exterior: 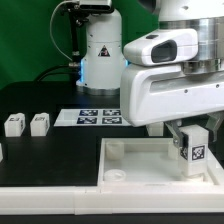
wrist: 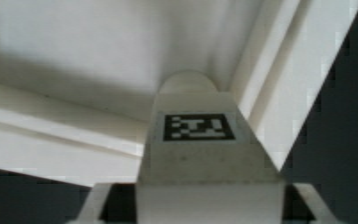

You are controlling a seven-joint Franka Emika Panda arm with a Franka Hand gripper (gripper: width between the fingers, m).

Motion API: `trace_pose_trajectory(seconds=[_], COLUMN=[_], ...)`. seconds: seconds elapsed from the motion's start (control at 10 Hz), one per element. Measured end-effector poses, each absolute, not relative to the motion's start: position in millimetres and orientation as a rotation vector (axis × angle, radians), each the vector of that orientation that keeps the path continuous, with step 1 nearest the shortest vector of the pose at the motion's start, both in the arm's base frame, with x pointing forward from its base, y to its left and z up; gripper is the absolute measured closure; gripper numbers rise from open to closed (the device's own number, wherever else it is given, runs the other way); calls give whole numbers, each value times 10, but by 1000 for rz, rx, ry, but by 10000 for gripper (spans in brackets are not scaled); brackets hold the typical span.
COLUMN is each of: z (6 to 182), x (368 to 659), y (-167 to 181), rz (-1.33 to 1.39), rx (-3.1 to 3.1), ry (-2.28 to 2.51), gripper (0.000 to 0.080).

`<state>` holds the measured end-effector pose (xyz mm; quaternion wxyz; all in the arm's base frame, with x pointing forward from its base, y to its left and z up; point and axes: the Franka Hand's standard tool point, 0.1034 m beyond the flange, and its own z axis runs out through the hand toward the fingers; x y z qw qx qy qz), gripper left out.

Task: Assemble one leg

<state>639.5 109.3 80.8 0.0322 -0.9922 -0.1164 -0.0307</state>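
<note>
My gripper (exterior: 192, 148) is shut on one leg (exterior: 196, 153), a small white block with a black-and-white tag. It holds the leg upright over the right part of the large white panel (exterior: 140, 168). In the wrist view the leg (wrist: 199, 130) runs out from between the fingers (wrist: 112, 205) of my gripper (wrist: 202, 208), its rounded far end close to a raised rim of the panel (wrist: 51, 90). I cannot tell whether the leg touches the panel. Two more legs (exterior: 14, 125) (exterior: 40, 123) lie side by side on the black table at the exterior view's left.
The marker board (exterior: 90, 117) lies flat on the table behind the panel. A white robot base (exterior: 98, 55) stands at the back. Part of another white piece (exterior: 2, 151) shows at the left edge.
</note>
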Motion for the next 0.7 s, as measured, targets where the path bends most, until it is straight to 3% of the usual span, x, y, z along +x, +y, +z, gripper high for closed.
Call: trace_pose_trajectory(seconds=[0.2, 0.7], z=[803, 770], x=[6391, 6382], y=[1102, 1114], rz=[-92, -39], rx=[-3058, -2931], ry=[-301, 854], gripper=[508, 507])
